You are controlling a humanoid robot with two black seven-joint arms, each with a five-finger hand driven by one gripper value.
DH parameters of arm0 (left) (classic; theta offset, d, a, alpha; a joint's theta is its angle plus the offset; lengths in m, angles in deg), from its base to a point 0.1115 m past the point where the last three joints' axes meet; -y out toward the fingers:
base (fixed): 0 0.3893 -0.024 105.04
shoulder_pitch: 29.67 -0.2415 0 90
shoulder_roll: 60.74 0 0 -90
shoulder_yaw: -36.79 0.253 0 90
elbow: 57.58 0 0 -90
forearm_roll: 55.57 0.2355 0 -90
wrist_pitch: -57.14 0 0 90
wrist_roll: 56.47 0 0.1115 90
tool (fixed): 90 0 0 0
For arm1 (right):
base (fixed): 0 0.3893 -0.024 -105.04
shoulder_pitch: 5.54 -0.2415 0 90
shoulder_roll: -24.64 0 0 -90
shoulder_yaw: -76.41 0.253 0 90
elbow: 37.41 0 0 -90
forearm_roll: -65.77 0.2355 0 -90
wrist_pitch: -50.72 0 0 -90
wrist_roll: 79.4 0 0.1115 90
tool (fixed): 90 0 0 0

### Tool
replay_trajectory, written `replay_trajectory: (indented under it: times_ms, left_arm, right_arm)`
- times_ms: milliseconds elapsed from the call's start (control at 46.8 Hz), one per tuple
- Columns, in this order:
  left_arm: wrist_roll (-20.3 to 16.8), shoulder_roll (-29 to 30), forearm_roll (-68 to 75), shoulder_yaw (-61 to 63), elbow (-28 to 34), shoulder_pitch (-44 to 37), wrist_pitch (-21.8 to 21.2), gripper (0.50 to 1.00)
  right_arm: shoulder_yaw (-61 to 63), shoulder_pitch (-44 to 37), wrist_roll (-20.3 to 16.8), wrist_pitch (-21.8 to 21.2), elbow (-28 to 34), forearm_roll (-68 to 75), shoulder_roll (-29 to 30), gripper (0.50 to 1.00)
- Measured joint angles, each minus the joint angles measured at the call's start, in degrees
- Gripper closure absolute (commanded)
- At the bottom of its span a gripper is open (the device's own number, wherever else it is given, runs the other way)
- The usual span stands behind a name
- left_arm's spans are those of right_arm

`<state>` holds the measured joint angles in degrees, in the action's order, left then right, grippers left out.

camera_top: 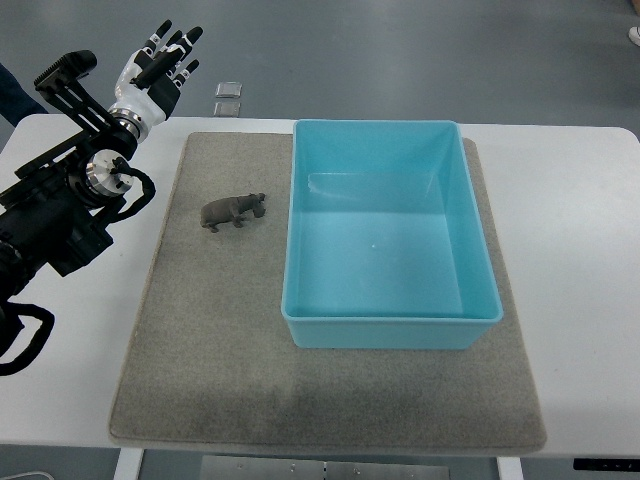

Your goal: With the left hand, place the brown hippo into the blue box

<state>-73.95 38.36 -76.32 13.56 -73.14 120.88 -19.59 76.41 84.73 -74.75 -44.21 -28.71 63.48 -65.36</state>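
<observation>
Right now I see my left hand (160,62) raised at the upper left of the view, over the far left corner of the white table (570,200), its arm (60,210) coming in from the left edge. Its fingers (176,48) are spread and relaxed, pointing away from me toward the far edge, and they hold nothing. From where I look, the brown hippo (233,210) lies on the grey mat (210,350), nearer to me than the hand and off to its right, well apart from the fingertips. It stands on its feet with its head turned toward the blue box (390,335), close to that box's left wall but not touching it. I can see the box sitting on the right half of the mat, its open top showing only its own pale floor. Two small silvery things (228,98) sit on the floor just past the table's far edge, too small for me to identify.
</observation>
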Motion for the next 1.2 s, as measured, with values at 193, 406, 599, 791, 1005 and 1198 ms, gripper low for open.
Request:
replay_trajectory:
  times_ms: [193,406,599,791,1005,1198]
  left_arm:
    - [0.00,-0.05,-0.01,-0.04,0.00,0.00,0.00,0.506]
    - [0.00,-0.13,-0.04,0.02,0.00,0.00,0.00,0.506]
    - [-0.01,-0.14,0.00,0.03,0.00,0.06,0.00,0.506]
    - [-0.02,-0.10,0.00,0.35,-0.12,0.06,0.00,0.506]
    - [-0.02,0.32,0.30,0.73,-0.69,0.09,0.09,0.506]
    - [0.07,0.62,1.28,1.96,-0.94,0.17,0.09,0.506]
  right_arm:
    - [0.00,0.00,0.00,0.00,0.00,0.00,0.00,0.564]
    - [0.00,0.00,0.00,0.00,0.00,0.00,0.00,0.564]
    - [0.00,0.00,0.00,0.00,0.00,0.00,0.00,0.564]
    - [0.00,0.00,0.01,0.00,0.00,0.00,0.00,0.564]
    - [0.00,0.00,0.01,0.00,0.00,0.00,0.00,0.564]
    - [0.00,0.00,0.01,0.00,0.00,0.00,0.00,0.564]
